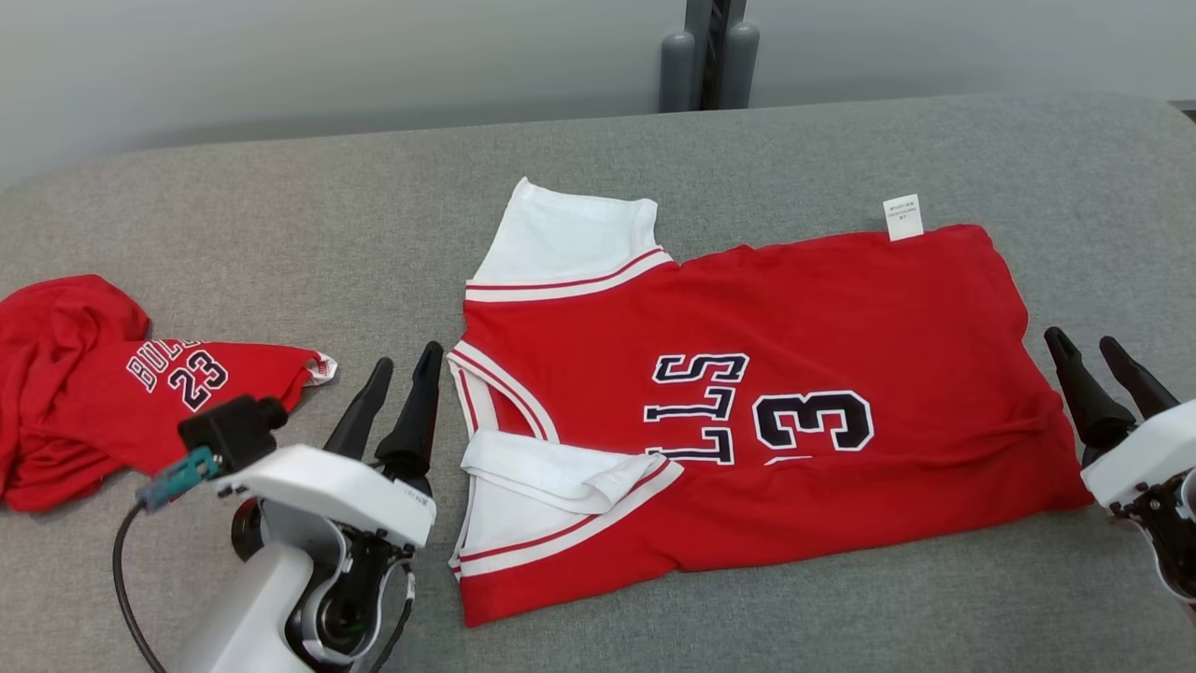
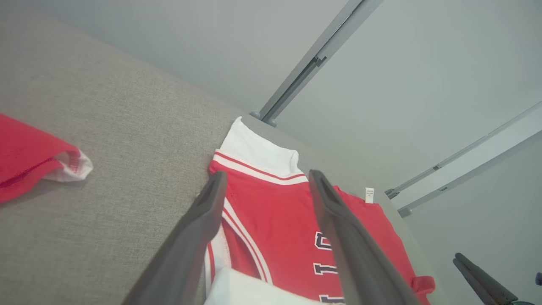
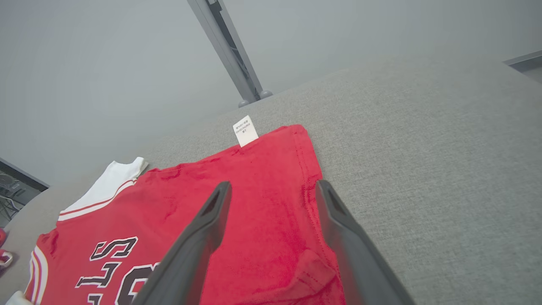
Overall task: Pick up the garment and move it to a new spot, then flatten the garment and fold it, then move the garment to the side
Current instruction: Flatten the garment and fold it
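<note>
The garment (image 1: 804,411) is a red basketball jersey with white trim and dark lettering, lying folded lengthwise on the grey table, collar end toward the left. My left gripper (image 1: 404,367) hovers open just left of its collar end, nothing between the fingers. My right gripper (image 1: 1098,352) is open beside the hem at the right. In the left wrist view the jersey (image 2: 275,220) lies beyond the spread fingers (image 2: 199,228). The right wrist view has the hem corner (image 3: 271,199) between parted fingertips (image 3: 334,207), with a white care label (image 3: 245,130) sticking out.
A second red jersey (image 1: 84,383) lies crumpled at the table's far left (image 2: 25,156). The grey fabric table (image 1: 280,224) ends at a rounded far edge, with a grey post (image 1: 707,51) behind it. My other gripper (image 2: 482,279) peeks into the left wrist view.
</note>
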Available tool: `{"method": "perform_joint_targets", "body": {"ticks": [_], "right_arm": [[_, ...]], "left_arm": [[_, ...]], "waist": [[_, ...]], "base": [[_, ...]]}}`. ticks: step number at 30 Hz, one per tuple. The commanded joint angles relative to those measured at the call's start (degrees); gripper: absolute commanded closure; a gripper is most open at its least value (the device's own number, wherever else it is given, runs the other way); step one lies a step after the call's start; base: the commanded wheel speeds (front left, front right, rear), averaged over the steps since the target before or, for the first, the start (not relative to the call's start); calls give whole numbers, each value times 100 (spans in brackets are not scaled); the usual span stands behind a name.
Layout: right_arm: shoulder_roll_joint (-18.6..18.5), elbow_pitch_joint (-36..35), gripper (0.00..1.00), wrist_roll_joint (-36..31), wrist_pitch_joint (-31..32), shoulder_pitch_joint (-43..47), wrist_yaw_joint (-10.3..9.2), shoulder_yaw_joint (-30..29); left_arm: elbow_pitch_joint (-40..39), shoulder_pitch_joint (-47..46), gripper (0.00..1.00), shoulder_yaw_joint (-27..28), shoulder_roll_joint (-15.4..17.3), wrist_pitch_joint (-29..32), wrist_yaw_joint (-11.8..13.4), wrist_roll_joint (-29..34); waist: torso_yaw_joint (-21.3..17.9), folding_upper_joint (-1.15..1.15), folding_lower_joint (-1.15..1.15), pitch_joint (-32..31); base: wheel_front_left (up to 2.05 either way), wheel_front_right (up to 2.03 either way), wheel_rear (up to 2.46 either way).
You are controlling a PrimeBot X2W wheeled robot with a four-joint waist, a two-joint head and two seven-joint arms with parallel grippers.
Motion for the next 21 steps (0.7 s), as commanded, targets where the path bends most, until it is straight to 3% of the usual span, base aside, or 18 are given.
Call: {"method": "perform_joint_targets", "body": {"ticks": [1, 4, 6, 14, 21], "right_arm": [[-25, -25, 0, -57, -67, 71, -2, -43], [84, -99, 0, -448, -196, 286, -2, -338], [200, -276, 0, -872, -200, 416, -2, -865], [1154, -1100, 0, -2587, -190, 1533, -2, -2662], [1673, -1352, 0, -3189, -189, 1964, -2, -3159]], "left_arm": [[17, 46, 0, 22, 36, -87, -8, 73], [8, 233, 0, 106, -66, -392, 74, 303], [-19, 383, 0, 157, -117, -479, 147, 530], [-11, 1013, 0, 249, -437, -537, 395, 1523], [477, 1129, 0, -189, -481, -443, 520, 2027]], "waist": [[-3, 0, 0, -26], [-10, 0, 0, -91], [-21, 0, 0, -120], [-12, 0, 0, -192], [-5, 0, 0, -269]], "base": [[0, 0, 0], [0, 0, 0], [0, 0, 0], [0, 0, 0], [0, 0, 0]]}}
